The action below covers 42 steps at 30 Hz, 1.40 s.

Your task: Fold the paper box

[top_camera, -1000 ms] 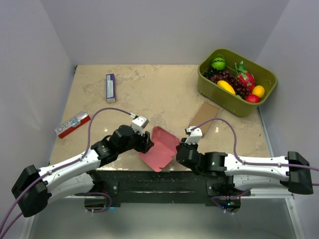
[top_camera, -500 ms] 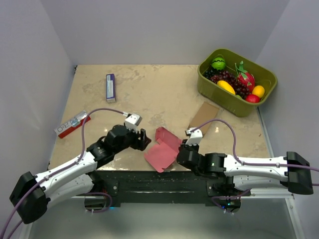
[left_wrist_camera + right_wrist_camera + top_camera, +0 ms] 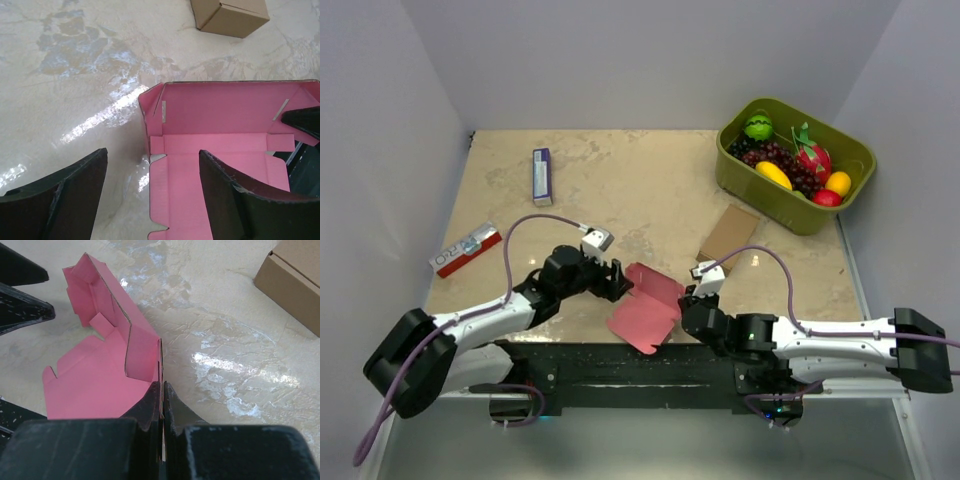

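Mid-fold: my right gripper (image 3: 162, 390) pinches the paper box (image 3: 645, 305) at its 3 o'clock wall, by the table (image 3: 620, 180) edge at 6 o'clock. My left gripper (image 3: 152, 154) gapes empty at 10 o'clock; next, I'd raise that side flap.

Paper box (image 3: 645, 308): thin pink card, matt, faint ribbed grain inside, cut edges raw grey-brown. Table (image 3: 75, 75): beige marble-look top, smooth, glossy, bright glare patches. Brown cardboard box (image 3: 295, 285): plain matt kraft card. Left gripper (image 3: 151, 152) fingers (image 3: 70, 195): black, matt, rough, pale scuffs and specks; right gripper (image 3: 162, 387) fingers (image 3: 145, 412) same. Green bin (image 3: 765, 195): smooth plastic, slight sheen. Arm shells (image 3: 830, 340): white glossy plastic. Cables (image 3: 510, 250): purple, rubbery-looking.
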{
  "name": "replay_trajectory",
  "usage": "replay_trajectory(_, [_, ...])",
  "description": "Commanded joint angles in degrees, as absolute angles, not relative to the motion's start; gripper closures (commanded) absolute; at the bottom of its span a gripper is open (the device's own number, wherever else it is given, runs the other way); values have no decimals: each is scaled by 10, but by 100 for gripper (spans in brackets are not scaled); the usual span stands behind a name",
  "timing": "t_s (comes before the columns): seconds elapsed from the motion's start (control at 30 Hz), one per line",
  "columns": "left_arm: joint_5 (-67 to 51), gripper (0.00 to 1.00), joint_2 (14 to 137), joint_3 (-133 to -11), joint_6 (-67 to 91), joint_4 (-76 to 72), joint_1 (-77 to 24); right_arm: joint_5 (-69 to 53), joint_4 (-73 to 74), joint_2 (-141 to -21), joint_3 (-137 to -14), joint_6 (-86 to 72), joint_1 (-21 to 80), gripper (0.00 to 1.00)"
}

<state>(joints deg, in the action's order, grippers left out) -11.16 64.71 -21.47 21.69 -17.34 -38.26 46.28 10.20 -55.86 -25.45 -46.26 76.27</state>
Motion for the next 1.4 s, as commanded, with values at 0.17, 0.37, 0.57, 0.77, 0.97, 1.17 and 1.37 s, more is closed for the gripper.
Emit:
replay_trajectory(0.17, [-111, 24, 726, -269, 164, -241, -378, 454, 47, -547, -239, -429, 761, 100])
replay_trajectory(0.37, [-119, 44, 757, -272, 164, -255, -375, 451, 44, -555, -242, -422, 762, 100])
replay_trajectory(0.57, [-134, 67, 778, -271, 155, -280, -375, 449, 45, -560, -242, -418, 762, 100])
replay_trajectory(0.77, [-150, 89, 781, -265, 137, -297, -375, 449, 46, -564, -241, -419, 762, 100])
replay_trajectory(0.97, [-98, 100, 749, -236, 127, -299, -375, 461, 89, -571, -270, -444, 762, 64])
replay_trajectory(1.17, [70, 100, 675, -192, 149, -274, -377, 506, 233, -551, -365, -562, 762, 26])
replay_trajectory(1.37, [154, 100, 644, -142, 181, -303, -389, 421, 62, -548, -368, -656, 761, 25])
